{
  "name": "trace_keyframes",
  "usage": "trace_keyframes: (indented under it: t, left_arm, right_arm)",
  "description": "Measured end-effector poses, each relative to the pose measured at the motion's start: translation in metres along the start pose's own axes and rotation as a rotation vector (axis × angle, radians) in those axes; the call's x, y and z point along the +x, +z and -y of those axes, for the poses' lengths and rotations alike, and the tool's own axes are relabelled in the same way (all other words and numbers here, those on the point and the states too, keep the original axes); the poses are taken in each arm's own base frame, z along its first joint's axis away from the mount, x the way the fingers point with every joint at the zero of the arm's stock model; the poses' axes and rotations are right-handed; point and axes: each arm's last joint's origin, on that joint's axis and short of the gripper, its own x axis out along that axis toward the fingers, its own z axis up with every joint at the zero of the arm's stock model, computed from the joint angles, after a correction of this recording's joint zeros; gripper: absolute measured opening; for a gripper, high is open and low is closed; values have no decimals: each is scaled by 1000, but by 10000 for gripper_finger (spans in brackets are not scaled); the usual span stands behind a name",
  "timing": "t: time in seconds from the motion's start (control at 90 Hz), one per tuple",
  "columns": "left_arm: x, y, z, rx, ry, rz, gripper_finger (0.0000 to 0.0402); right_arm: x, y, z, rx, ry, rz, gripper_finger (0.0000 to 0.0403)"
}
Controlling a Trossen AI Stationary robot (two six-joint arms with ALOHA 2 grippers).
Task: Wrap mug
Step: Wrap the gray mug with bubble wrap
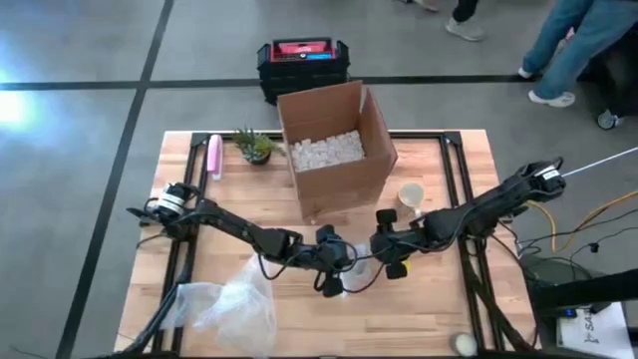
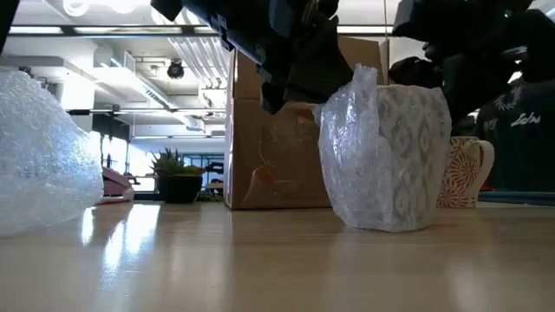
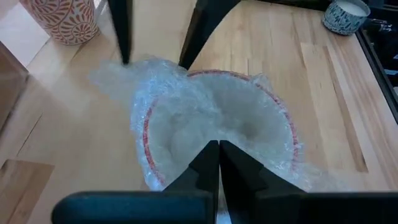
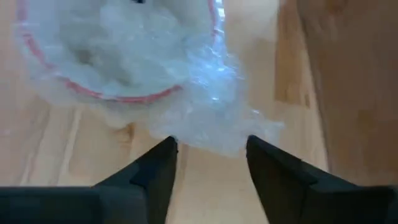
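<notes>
From above, my left gripper [image 1: 334,271] and right gripper [image 1: 389,249] flank the wrapped mug [image 1: 359,269] on the table [image 1: 439,309], near the cardboard box [image 1: 334,150]. Low down, bubble wrap [image 2: 386,156] covers the upright mug. Left wrist: my jaws are clenched on the wrap at the mug's near rim. Right wrist: my jaws are released, a loose flap of wrap just beyond them.

Red-rimmed mug [image 2: 395,156] upright on table, swathed in bubble wrap [image 3: 186,106]
</notes>
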Motion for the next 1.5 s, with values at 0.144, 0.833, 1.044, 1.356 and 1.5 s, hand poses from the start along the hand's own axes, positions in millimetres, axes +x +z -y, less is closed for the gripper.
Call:
trace_keyframes:
  t: [0.144, 0.833, 1.044, 1.356, 1.5]
  left_arm:
    - [0, 0, 0, 0, 0, 1, 0]
    - [0, 1, 0, -7, -3, 6, 0]
    - [0, 0, 0, -8, -2, 6, 0]
    - [0, -1, 1, 10, 7, 2, 0]
    - [-1, -2, 1, 19, 8, -3, 0]
  right_arm:
    - [-2, 0, 0, -25, 29, 4, 38]
    - [-9, 33, -2, -19, 85, 76, 1]
    - [17, 42, -9, 2, 56, 13, 0]
    - [43, 64, -17, -82, 43, -247, 0]
    - [51, 65, -19, -112, 73, -267, 0]
